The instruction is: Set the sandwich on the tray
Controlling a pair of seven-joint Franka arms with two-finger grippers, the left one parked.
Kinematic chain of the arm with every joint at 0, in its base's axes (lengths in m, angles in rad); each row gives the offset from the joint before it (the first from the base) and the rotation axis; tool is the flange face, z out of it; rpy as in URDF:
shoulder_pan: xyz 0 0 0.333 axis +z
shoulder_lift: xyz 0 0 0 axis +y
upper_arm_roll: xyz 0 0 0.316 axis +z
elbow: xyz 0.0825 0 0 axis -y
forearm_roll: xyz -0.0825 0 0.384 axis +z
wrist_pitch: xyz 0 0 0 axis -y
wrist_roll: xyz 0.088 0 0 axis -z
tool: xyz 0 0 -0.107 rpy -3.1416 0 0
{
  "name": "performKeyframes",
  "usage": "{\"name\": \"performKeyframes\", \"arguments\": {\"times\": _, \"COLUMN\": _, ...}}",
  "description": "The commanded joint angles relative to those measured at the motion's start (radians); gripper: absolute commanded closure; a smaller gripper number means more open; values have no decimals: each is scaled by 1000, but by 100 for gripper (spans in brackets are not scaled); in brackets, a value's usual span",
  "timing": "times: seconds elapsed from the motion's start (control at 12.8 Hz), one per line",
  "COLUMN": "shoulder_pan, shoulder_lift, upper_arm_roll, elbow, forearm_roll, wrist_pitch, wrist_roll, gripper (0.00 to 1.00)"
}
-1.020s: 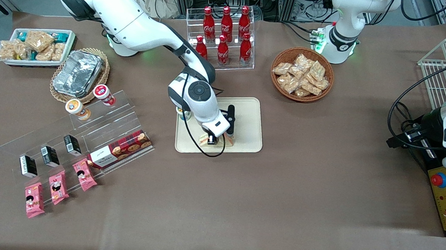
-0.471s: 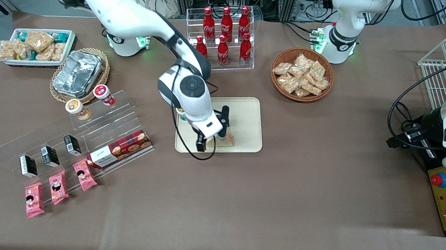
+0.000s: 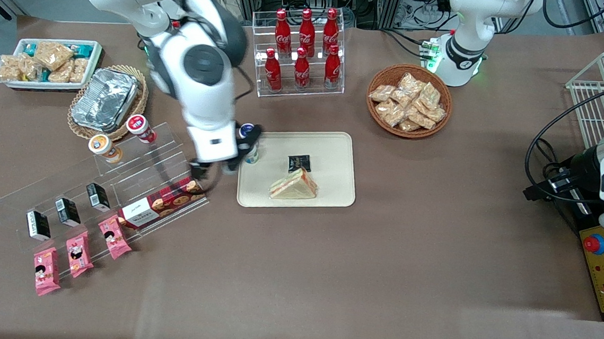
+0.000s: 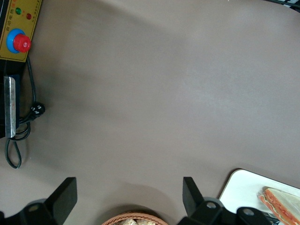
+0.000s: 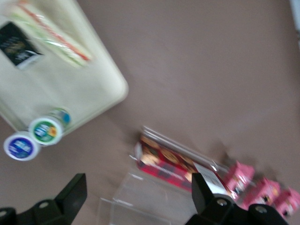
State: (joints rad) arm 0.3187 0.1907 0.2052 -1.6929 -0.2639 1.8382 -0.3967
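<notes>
The tray (image 3: 335, 156) lies flat on the brown table (image 3: 380, 260), just beside the fingers toward the parked arm's end, with one short edge near them. The acrylic step shelf (image 3: 137, 174) stands below and beside the fingers toward the working arm's end; a red plaid biscuit box (image 3: 164, 201) rests on its lowest step, nearer the front camera than the fingers. The gripper (image 3: 220, 166) hangs above the table between the shelf and the tray, apart from both. Its fingers (image 5: 70, 192) are spread wide with nothing between them, as the right wrist view shows. The sandwich (image 3: 294, 185) lies on the tray, well clear of the fingers, on the half of the tray nearer the front camera. A small black packet (image 3: 299, 162) lies on the tray just beside the sandwich. Two small lidded cups (image 3: 248, 142) stand at the tray edge closest to the fingers.
</notes>
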Motion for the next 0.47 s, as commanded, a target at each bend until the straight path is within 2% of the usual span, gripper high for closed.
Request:
{"name": "performKeyframes", "arguments": {"times": 0.0, "shoulder_pan": -26, "shoulder_lift": -24, "upper_arm_roll": -169, "elbow": 25, "forearm_roll": 49, "wrist_pitch": -4, "wrist_roll": 13, "gripper": 1}}
{"name": "performKeyframes", "arguments": {"times": 0.16, "shoulder_pan": -26, "shoulder_lift": -22, "upper_arm_roll": -306, "elbow": 33, "forearm_roll": 162, "wrist_pitch": 33, "wrist_roll": 13, "gripper": 1}}
{"name": "performKeyframes", "arguments": {"times": 0.39, "shoulder_pan": -27, "shoulder_lift": -28, "upper_arm_roll": -450, "elbow": 47, "forearm_roll": 199, "wrist_pitch": -5, "wrist_roll": 13, "gripper": 1}}
